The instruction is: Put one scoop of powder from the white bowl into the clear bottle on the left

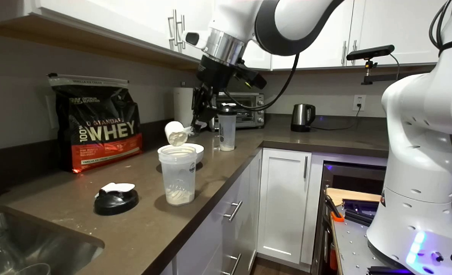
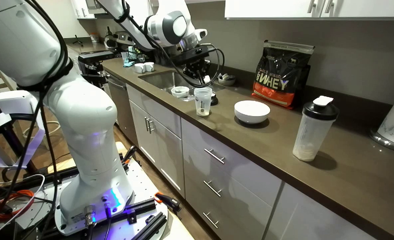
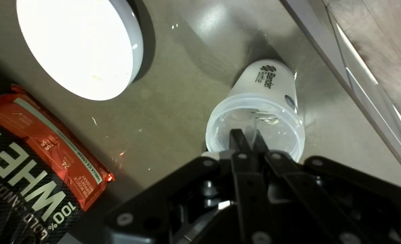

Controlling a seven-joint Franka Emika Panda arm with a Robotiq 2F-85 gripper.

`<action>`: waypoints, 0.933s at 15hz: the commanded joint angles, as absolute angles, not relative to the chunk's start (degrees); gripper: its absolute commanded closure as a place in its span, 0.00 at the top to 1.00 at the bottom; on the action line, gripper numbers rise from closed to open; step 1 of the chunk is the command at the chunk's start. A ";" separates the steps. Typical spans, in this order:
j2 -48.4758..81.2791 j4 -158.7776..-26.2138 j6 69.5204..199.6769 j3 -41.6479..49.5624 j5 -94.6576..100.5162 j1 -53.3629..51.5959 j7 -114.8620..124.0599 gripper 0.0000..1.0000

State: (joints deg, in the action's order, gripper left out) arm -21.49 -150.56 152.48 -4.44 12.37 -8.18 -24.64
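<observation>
My gripper (image 1: 197, 121) is shut on the handle of a small white scoop (image 1: 173, 129). The scoop is tilted, with pale powder (image 1: 178, 138) showing at its mouth. Just below it stands the clear bottle (image 2: 202, 100), upright and lidless, with some powder at the bottom. From the wrist view, my gripper (image 3: 248, 135) overlaps the bottle's open rim (image 3: 217, 117), and a translucent strip shows between the fingertips; the scoop's cup is mostly hidden there. Behind the bottle sits the white bowl (image 2: 252, 115), apart from it on the counter; its inside is washed out by glare in the wrist view.
A lidded bottle (image 2: 316, 128) stands farther along the counter near a paper-towel roll (image 1: 183, 105). A whey bag (image 1: 99, 126) leans by the wall. A black lid (image 1: 117, 200) lies between the open bottle and the sink (image 1: 57, 236). Cabinets (image 1: 134, 19) overhang the counter.
</observation>
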 commanded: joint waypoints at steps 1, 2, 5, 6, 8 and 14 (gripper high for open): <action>-17.10 -148.24 154.90 -4.43 16.31 -6.12 -22.74 0.01; -15.90 -147.32 155.10 -4.24 16.97 -5.61 -22.85 0.01; -12.40 -144.22 155.76 -3.61 18.79 -4.07 -22.93 0.01; -11.47 -143.17 155.65 -3.33 19.04 -3.86 -23.16 0.01; -10.00 -141.18 155.08 -2.72 18.49 -3.76 -23.60 0.01; -9.28 -138.72 151.93 -1.03 12.98 -5.47 -27.52 0.01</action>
